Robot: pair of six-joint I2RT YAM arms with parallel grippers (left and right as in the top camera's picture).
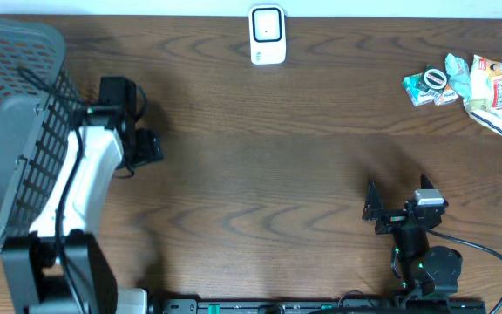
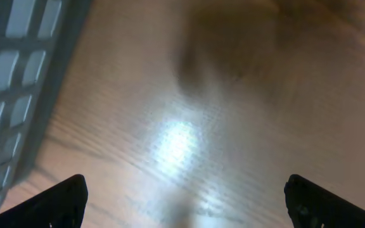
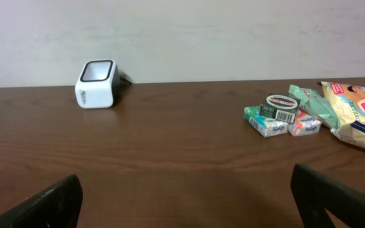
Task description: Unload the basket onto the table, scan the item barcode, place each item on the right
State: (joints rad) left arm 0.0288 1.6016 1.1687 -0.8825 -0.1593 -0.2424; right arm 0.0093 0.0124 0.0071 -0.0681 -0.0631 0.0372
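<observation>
The scanner [image 1: 267, 35] stands at 12 o'clock with its window turned toward the arms, likely so a code can be shown to it. The pile of packets [image 1: 458, 85] lies at 2 o'clock, untouched on the right arm's side. The right claw [image 1: 376, 211] at 5 o'clock and the left claw [image 1: 138, 120] at 9 o'clock are both spread and empty. The basket [image 1: 7, 105] at 9 o'clock – perhaps for scanned goods – is cut off by the frame edge. No barcode is legible, and the left wrist view of the surface [image 2: 233, 126] is blurred.

A grey mesh basket [image 1: 7, 61] is standing at the left end of the dark wooden table [image 1: 260, 174], which is running back to a pale wall [image 3: 201, 38].
</observation>
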